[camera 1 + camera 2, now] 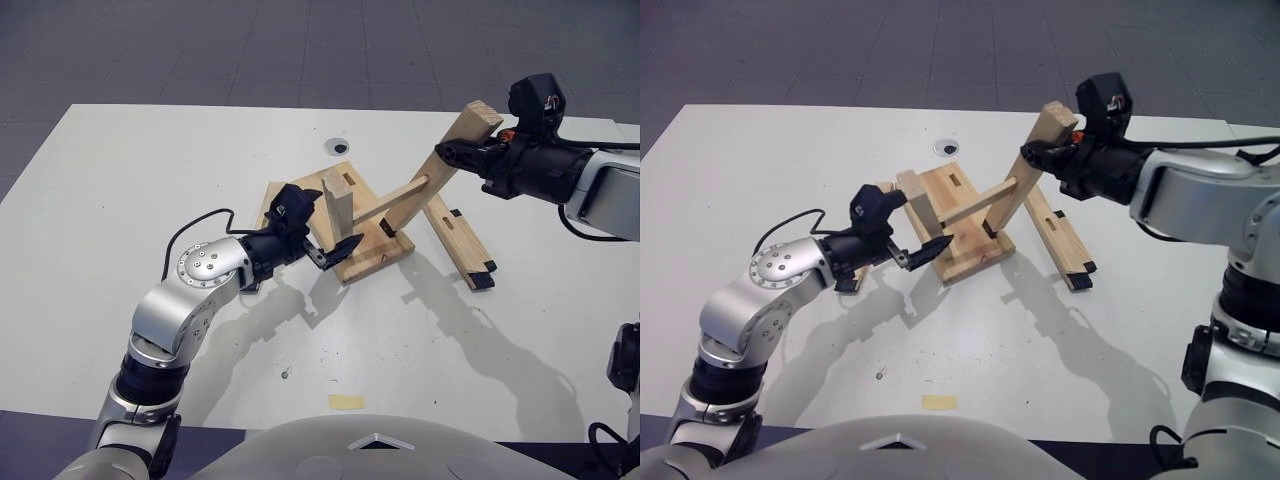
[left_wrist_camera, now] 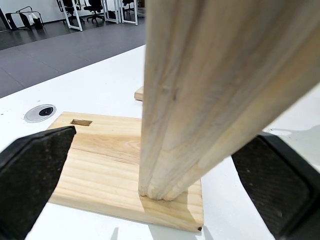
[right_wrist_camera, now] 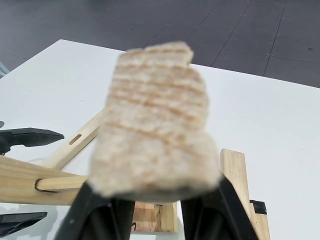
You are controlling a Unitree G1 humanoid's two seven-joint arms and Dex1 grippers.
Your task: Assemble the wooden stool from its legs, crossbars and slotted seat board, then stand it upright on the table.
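Here was the right gripper [image 1: 452,153], clamped tight on the tilted pale wooden leg [image 1: 470,122] near its top end, holding it raised over the white desk [image 1: 150,180]. A thin flat wooden crossbar [image 1: 395,203] joined that leg to the short upright wooden leg [image 1: 338,212], which stood on the flat, slotted pale-wood seat board [image 1: 370,258]. The board lay toward the desk's far edge, about midway between its side edges.

The left gripper [image 1: 322,230] bracketed the upright leg about midway up. The wrist view showed its black pads [image 2: 30,170] spread wide on either side of the wood, clear of it and gripping nothing.

The step looked like seating the leg-and-crossbar frame into the board. To do it well, the left gripper wanted to close squarely on the upright leg first and steady its foot. Any swing of the tilted leg would pass along the crossbar and could tip that leg or pull the joint apart. The right arm would do best to bring its leg down slowly, lined up with a slot rather than the flat face. Plenty remained: a third pale wooden leg with black end pieces [image 1: 455,240] lay flat on the desk, just on the right-edge side of the board.

The desk was matt white, with a round cable port [image 1: 338,146] near the far edge and a scrap of yellow tape [image 1: 346,402] by the near edge. Beyond it ran dark grey floor tiles [image 1: 300,50], with office chairs [image 2: 95,7] far back.
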